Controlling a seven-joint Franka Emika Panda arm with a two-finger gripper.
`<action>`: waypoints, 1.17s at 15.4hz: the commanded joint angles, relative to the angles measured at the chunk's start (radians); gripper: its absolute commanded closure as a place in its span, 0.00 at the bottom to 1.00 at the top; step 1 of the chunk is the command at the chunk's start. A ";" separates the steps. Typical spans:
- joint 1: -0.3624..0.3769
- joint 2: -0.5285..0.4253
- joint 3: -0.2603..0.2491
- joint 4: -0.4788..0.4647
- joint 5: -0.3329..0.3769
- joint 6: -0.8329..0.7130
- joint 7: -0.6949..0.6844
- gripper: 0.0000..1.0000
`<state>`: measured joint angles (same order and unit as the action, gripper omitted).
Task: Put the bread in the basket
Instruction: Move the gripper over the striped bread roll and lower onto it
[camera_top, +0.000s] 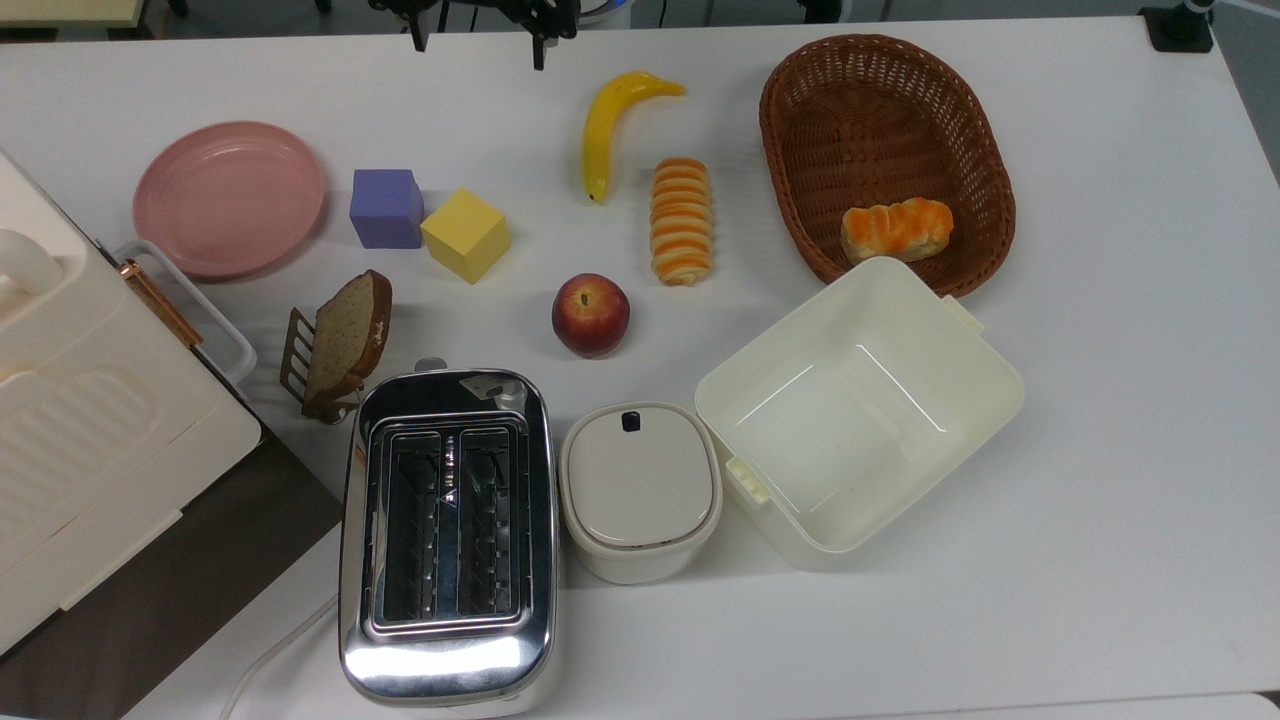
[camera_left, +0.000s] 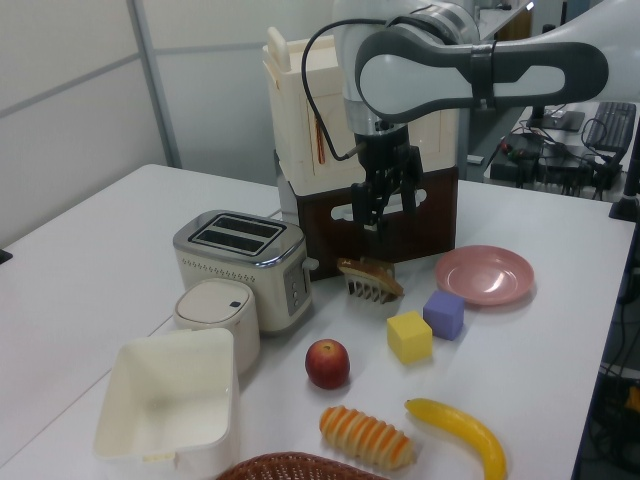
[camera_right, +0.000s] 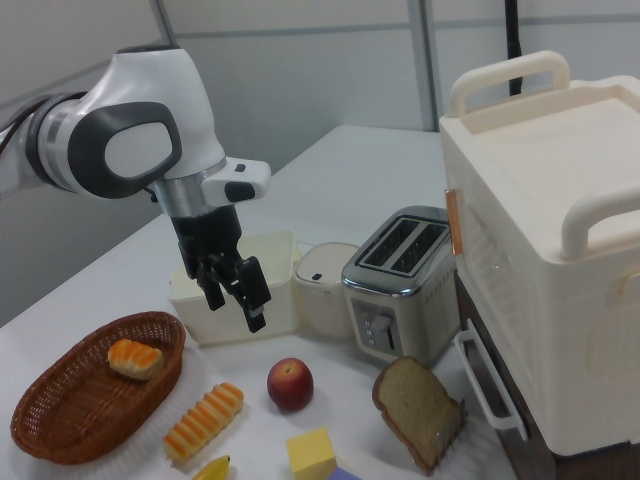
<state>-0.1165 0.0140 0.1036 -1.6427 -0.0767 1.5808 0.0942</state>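
The bread (camera_top: 681, 221) lies on the table (camera_top: 1100, 450) between banana (camera_top: 612, 125) and basket (camera_top: 885, 160). My gripper (camera_right: 232, 300) hangs above the table, jaws spread wide, holding nothing.

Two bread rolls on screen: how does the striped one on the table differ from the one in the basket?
The striped roll is long, narrow and evenly ridged; the bun is shorter and lumpy. The striped roll lies on the bare table between the banana and the basket; the bun already sits inside the basket. Both are cream with orange-brown tops.
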 joint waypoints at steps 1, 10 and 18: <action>0.063 -0.014 -0.012 -0.055 0.023 -0.005 -0.033 0.00; 0.196 0.030 -0.012 -0.196 0.025 0.230 0.018 0.00; 0.239 -0.031 -0.012 -0.396 0.026 0.415 0.093 0.00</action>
<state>0.1007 0.0682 0.1061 -1.9453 -0.0690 1.9528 0.1571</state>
